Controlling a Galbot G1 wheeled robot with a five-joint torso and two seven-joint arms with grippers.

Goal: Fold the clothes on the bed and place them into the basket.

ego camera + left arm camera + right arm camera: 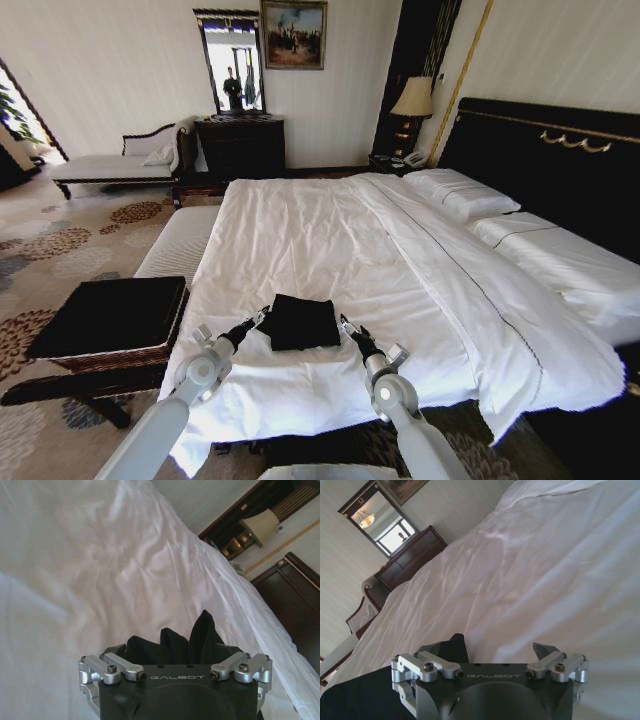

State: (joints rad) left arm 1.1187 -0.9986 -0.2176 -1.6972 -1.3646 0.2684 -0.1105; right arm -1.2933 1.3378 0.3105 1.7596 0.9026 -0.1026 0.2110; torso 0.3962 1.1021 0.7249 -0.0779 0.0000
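- The black T-shirt (302, 322) lies folded into a compact rectangle on the white duvet of the bed (330, 250), near the side edge closest to the robot.
- The left end effector (258, 320) sits at the shirt's left edge; in the left wrist view, bunched black cloth (175, 642) rises between its two finger mounts, but it is open, not clamped on the fabric.
- The right end effector (346, 324) sits at the shirt's right edge. In the right wrist view its fingers (543, 651) stand apart, with bare white duvet between them and the black shirt (365, 695) lying off to one side.
- The basket (110, 318), brown wicker with a flat black top, stands on a dark wooden bench to the left of the bed, just beside the mattress corner and well apart from the shirt.
- White pillows (465, 192) rest against the tall black headboard (560, 160) at the far right.
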